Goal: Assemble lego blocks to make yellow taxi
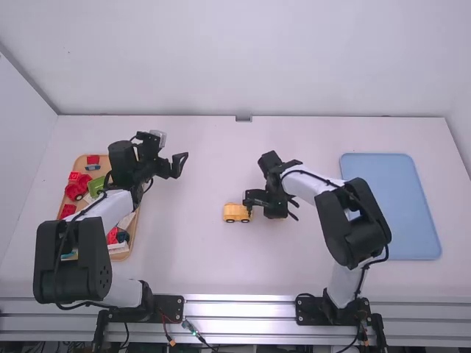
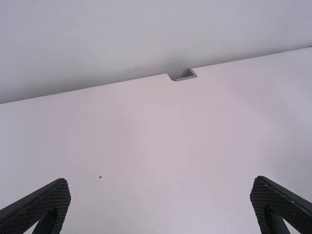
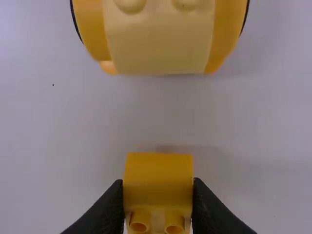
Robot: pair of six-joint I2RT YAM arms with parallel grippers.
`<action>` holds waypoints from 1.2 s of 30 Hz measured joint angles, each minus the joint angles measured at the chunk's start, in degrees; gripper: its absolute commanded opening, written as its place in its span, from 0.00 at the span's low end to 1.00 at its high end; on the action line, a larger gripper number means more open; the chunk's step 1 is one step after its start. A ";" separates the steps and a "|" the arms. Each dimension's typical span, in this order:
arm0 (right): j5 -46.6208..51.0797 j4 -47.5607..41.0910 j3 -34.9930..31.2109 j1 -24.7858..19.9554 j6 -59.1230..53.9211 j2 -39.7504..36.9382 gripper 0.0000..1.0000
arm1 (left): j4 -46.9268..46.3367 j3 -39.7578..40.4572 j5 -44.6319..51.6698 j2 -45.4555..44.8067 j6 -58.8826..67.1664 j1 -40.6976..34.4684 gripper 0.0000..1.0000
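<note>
Worktop [image 1: 191,268] in the high view is carrying one yellow vehicle [image 1: 232,213] near its middle, two wheels showing, long axis running sideways, one end pointing toward the right gripper [image 1: 249,203], while the left gripper [image 1: 178,163] is hanging beside one wooden tray [image 1: 138,213]. In the left wrist view, two fingers [image 2: 46,202] are standing wide apart. In the right wrist view, two fingers [image 3: 111,204] are clamping one yellow block [image 3: 158,178] near the vehicle, whose two studs [image 3: 130,4] are showing.
</note>
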 measured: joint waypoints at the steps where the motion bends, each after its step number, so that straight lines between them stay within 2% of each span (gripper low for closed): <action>1: 0.02 -0.02 0.00 0.00 -0.04 0.00 0.41 | 0.00 0.00 0.00 0.00 0.00 0.00 0.99; 5: 0.04 1.88 -0.02 0.04 0.04 0.00 0.45 | -0.02 0.00 0.02 0.00 0.02 0.00 0.99; 8: 0.09 2.99 -0.09 0.04 0.04 0.00 0.62 | -0.04 0.00 0.02 0.00 0.02 0.00 0.99; 9: 0.11 2.89 -0.09 0.07 0.11 0.00 0.71 | -0.04 0.00 0.02 0.00 0.02 0.00 0.99; 11: 0.22 2.69 -0.20 0.04 0.07 0.00 1.00 | 0.00 0.00 0.02 0.00 0.00 0.00 0.99; 21: -3.69 -3.37 3.34 0.00 -0.11 -0.42 0.99 | -2.29 0.00 0.00 0.00 0.02 0.00 0.99; 26: -8.63 -3.54 4.57 -1.11 0.09 -5.53 0.99 | -2.12 0.00 1.64 0.00 0.74 -0.02 0.99; 31: -15.41 -2.23 4.09 -5.31 1.38 -13.77 0.99 | -4.11 0.00 12.35 0.00 10.19 -0.04 0.99; 36: -24.26 6.58 -1.53 -10.86 1.66 -18.56 0.99 | -10.23 0.00 20.48 0.00 21.46 -1.36 0.99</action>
